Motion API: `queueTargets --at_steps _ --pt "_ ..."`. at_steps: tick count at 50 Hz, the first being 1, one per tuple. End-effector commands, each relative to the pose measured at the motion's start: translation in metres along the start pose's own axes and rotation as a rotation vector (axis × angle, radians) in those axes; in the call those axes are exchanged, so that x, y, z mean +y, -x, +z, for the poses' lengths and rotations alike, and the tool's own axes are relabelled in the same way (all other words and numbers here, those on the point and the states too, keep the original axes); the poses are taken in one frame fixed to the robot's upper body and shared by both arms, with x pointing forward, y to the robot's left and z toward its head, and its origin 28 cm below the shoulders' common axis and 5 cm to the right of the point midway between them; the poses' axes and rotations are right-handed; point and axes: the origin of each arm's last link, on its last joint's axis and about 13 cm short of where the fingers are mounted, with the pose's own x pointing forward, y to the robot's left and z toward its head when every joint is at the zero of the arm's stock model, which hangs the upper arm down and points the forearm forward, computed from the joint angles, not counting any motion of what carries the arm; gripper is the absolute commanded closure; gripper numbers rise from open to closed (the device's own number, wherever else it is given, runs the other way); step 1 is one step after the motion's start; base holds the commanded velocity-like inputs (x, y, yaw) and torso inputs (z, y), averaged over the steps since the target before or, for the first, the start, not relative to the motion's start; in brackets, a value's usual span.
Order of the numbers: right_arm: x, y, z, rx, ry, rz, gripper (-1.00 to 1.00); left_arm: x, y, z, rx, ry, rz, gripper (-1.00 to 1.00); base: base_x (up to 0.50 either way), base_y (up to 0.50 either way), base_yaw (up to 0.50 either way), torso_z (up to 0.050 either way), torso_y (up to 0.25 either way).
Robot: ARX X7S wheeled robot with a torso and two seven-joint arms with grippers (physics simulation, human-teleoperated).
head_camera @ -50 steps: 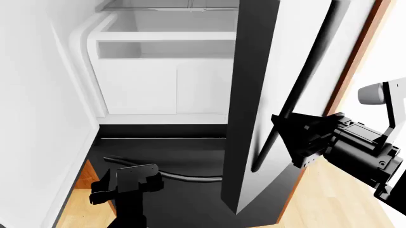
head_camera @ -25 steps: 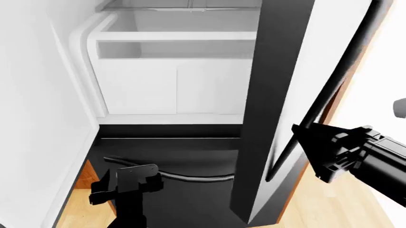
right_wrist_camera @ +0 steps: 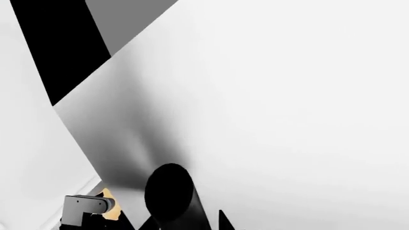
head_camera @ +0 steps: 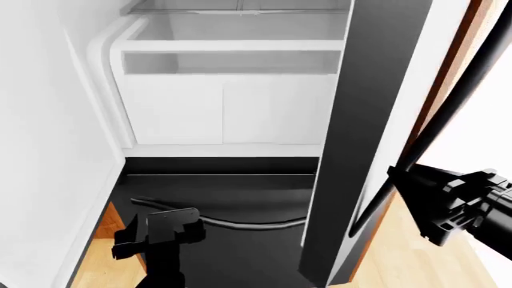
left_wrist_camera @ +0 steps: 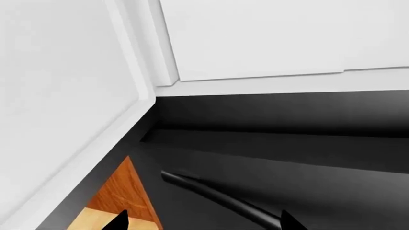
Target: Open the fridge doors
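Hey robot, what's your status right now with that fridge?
Right gripper at the right door's bar handle; grip hidden. Left gripper low, idle, over the drawer front. Both fridge doors swung open. Nothing blocking.

Right fridge door (head_camera: pixel 364 120) right of open interior; drawer front (head_camera: pixel 216 204) below.

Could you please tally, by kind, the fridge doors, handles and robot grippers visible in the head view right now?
Tall fridge doors, swung open: 2, left white inner face, right dark-grey steel edge
Slim black straight bar handles: 1
Curved black drawer handles: 1
Black robot grippers: 2, left, right
Total: 6
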Motion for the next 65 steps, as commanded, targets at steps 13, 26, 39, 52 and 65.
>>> queueTargets --at_steps 13,26,39,52,65 --pt "-0.021 0.007 -0.011 0.058 0.119 -0.239 1.00 0.000 -0.001 -0.001 0.002 -0.004 0.007 -1.00 0.00 0.00 0.00 0.000 0.000" --pt "-0.021 0.008 -0.016 0.096 0.133 -0.252 -1.00 0.000 -0.001 -0.001 0.002 -0.004 0.010 -1.00 0.00 0.00 0.00 0.000 0.000" --pt "-0.020 0.030 -0.094 0.606 0.132 -0.147 -1.00 0.001 -0.001 0.000 0.008 -0.005 0.017 -1.00 0.00 0.00 0.00 -0.002 0.000" --pt "-0.022 0.035 -0.111 0.687 0.143 -0.157 -1.00 0.001 -0.001 0.001 0.013 -0.003 0.025 -1.00 0.00 0.00 0.00 0.000 0.000" --pt "-0.017 0.047 -0.142 0.696 0.116 -0.150 -1.00 0.001 -0.001 0.000 0.011 -0.006 0.024 -1.00 0.00 0.00 0.00 0.000 0.000"
